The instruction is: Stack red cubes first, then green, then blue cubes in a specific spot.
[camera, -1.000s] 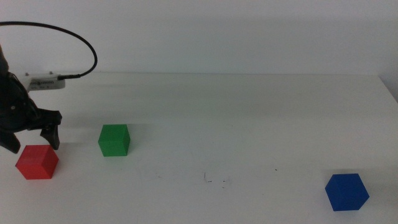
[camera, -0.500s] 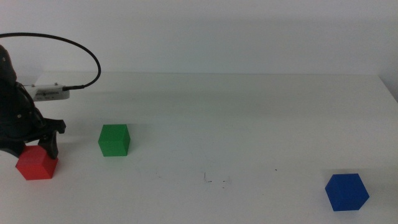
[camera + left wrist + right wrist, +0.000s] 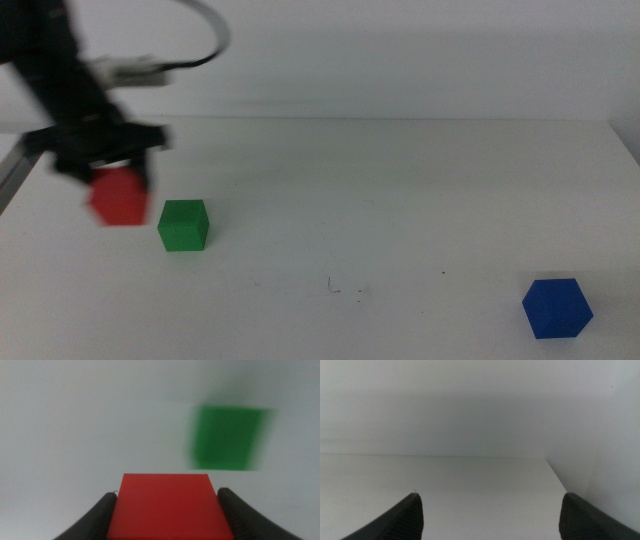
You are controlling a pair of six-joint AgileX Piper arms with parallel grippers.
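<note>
My left gripper (image 3: 112,172) is shut on the red cube (image 3: 119,197) and holds it lifted above the table at the left, blurred by motion. In the left wrist view the red cube (image 3: 169,505) sits between the two jaws, with the green cube (image 3: 227,437) on the table beyond it. The green cube (image 3: 183,224) rests on the table just right of the held red cube. The blue cube (image 3: 557,307) sits at the front right. The spot with faint dark specks (image 3: 345,290) lies on the white table near the front middle. My right gripper (image 3: 490,510) is open and empty, out of the middle view.
The white table's far edge (image 3: 400,120) runs across the back, with its right corner (image 3: 612,124) in view. A cable (image 3: 205,45) loops above the left arm.
My left gripper closed on the red cube, lifted it off the table and carried it up and to the right, close to the green cube.
</note>
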